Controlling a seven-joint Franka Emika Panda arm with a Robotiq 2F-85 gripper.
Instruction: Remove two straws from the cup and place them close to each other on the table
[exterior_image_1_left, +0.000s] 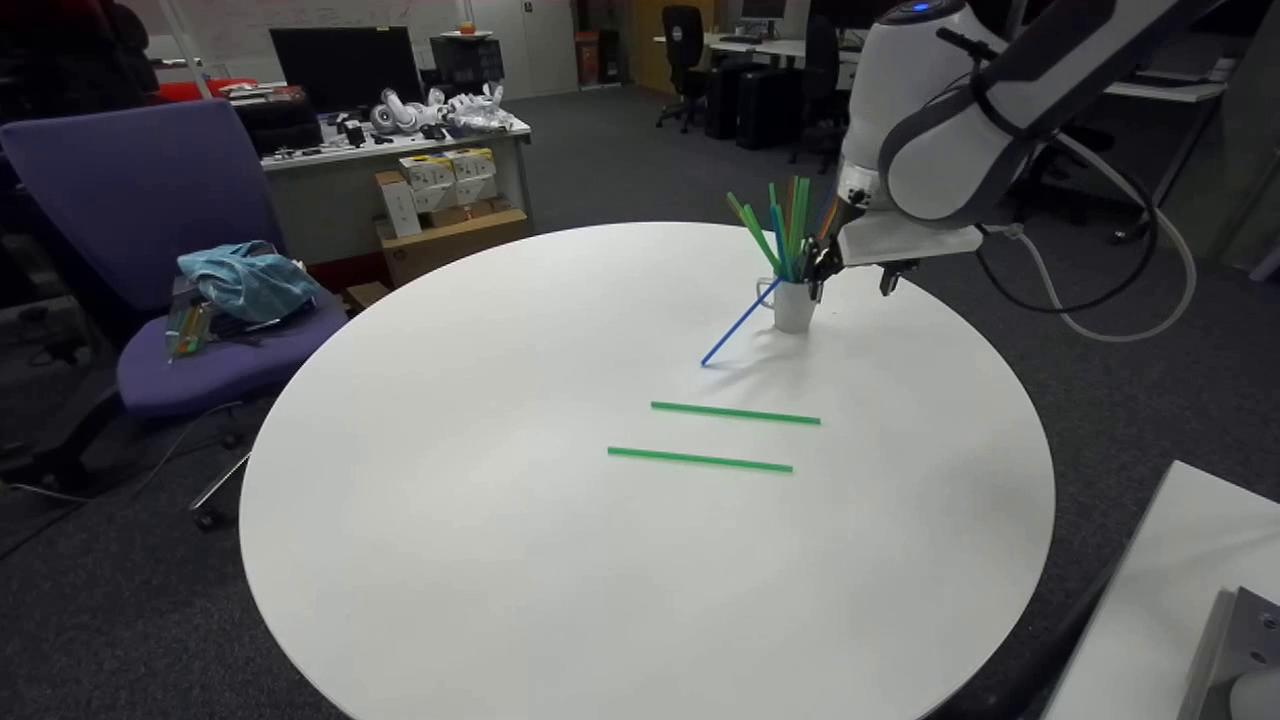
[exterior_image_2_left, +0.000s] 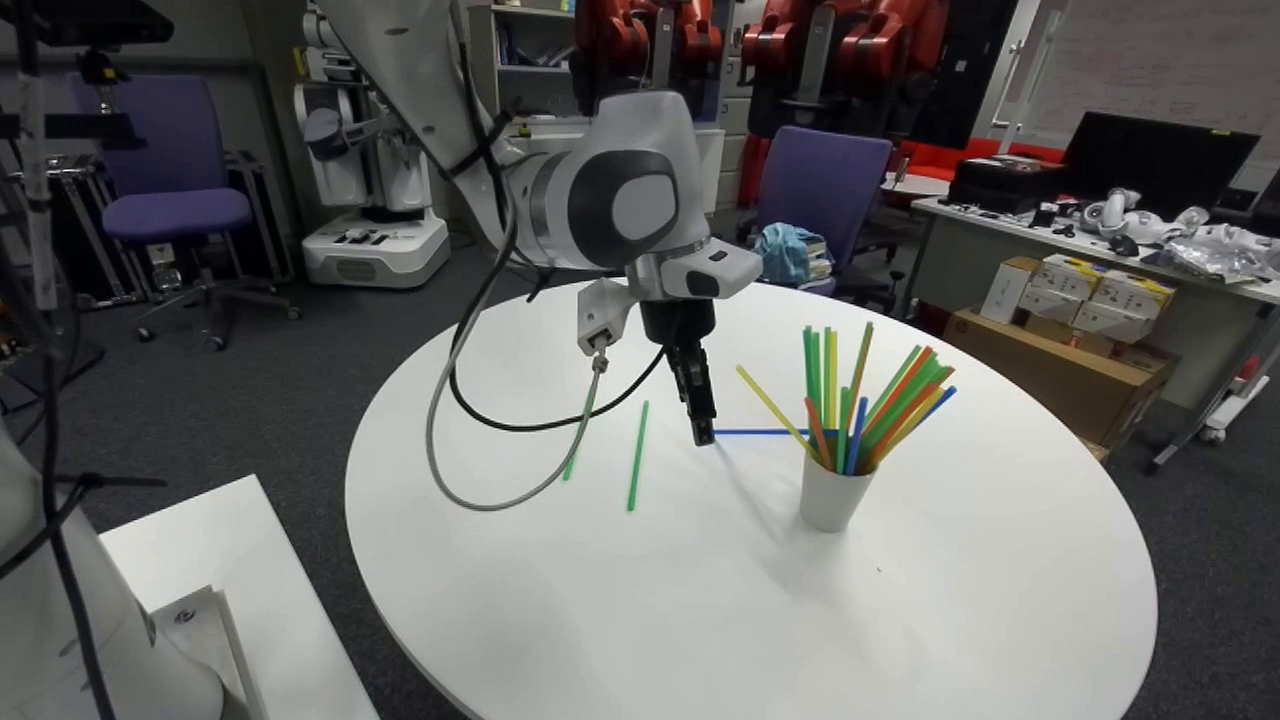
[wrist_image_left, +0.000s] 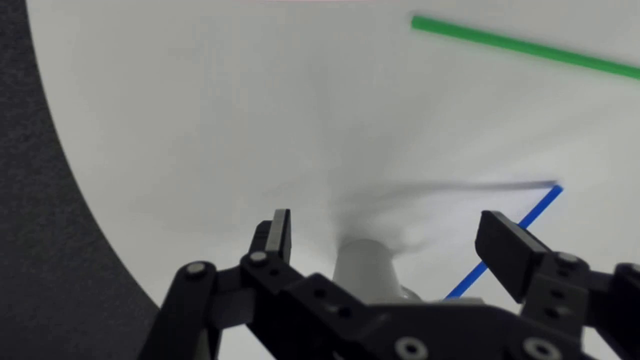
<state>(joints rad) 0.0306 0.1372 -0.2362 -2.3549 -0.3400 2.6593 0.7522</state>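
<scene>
The white cup (exterior_image_1_left: 794, 308) stands upright on the round white table (exterior_image_1_left: 450, 560) with several green, blue, orange and yellow straws (exterior_image_2_left: 842, 430) in it. It also shows in both the exterior view (exterior_image_2_left: 832, 498) and the wrist view (wrist_image_left: 367, 272). A blue straw (exterior_image_1_left: 738, 326) slants from the cup's rim to the table. Two green straws lie side by side and apart on the table, one nearer the cup (exterior_image_1_left: 735, 412) and one farther (exterior_image_1_left: 700, 460). My gripper (exterior_image_1_left: 852, 282) is open and empty beside the cup, above the table. The wrist view shows its fingers (wrist_image_left: 385, 220) wide apart.
A purple chair (exterior_image_1_left: 140, 190) with a blue cloth (exterior_image_1_left: 245, 280) stands beyond the table. A cluttered desk (exterior_image_1_left: 390, 150) is behind. The cup's handle (exterior_image_1_left: 765, 292) sticks out on one side. A cable (exterior_image_2_left: 450, 480) loops from the arm above the table.
</scene>
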